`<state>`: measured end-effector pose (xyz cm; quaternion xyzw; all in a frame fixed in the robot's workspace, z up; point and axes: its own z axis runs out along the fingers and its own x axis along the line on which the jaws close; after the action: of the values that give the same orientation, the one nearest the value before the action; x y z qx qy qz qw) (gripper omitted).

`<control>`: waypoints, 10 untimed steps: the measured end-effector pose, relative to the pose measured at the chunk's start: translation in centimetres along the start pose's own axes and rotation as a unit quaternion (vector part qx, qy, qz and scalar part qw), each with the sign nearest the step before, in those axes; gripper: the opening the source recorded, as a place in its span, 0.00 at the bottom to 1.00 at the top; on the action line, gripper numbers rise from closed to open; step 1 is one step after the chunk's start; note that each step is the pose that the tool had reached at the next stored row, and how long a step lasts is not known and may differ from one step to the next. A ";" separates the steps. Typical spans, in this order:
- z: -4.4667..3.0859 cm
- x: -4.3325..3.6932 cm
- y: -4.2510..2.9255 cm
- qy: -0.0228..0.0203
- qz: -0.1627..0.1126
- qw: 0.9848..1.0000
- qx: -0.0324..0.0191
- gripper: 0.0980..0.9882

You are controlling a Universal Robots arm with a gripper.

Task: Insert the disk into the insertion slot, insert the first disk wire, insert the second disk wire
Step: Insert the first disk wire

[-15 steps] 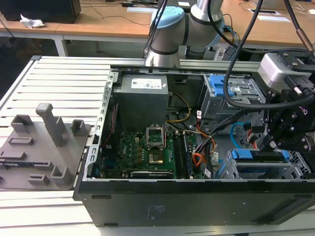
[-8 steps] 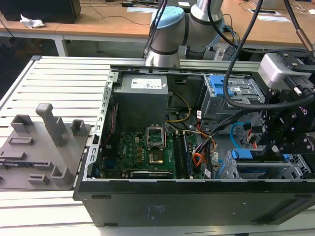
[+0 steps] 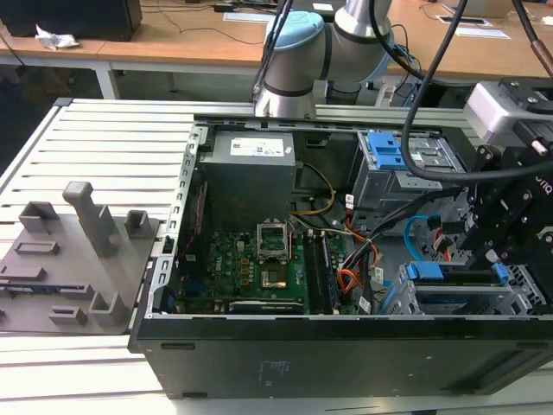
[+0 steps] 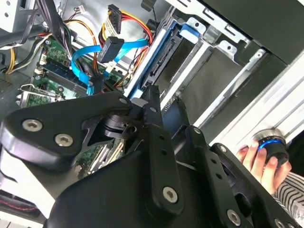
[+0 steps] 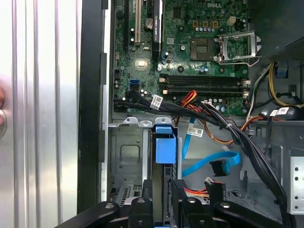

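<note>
The disk point(image 5: 164, 142) stands in the slot point(image 5: 128, 156), the hand point(image 5: 164, 185) open around it (red wire point(image 4: 115, 11) and blue cable point(image 5: 199, 166) not yet plugged).

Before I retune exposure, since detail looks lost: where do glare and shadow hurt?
First wrist view: the slatted table blows out white. Second wrist view: the claw goes flat black against bright metal. Exterior view: even light, the case front dark.

Glossy plastic second disk wire point(image 5: 202, 165); bare sheet-metal insertion slot point(image 5: 126, 145).
</note>
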<state>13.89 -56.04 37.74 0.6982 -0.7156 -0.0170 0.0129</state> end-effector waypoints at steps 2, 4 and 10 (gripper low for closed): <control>-0.98 -0.01 0.04 0.000 0.000 1.000 0.000 0.23; -1.83 -0.02 0.08 0.001 0.000 1.000 0.000 0.23; -2.80 -0.03 0.12 0.001 0.000 1.000 0.000 0.23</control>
<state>13.89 -56.02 40.54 0.6982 -0.7156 -0.0163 0.0136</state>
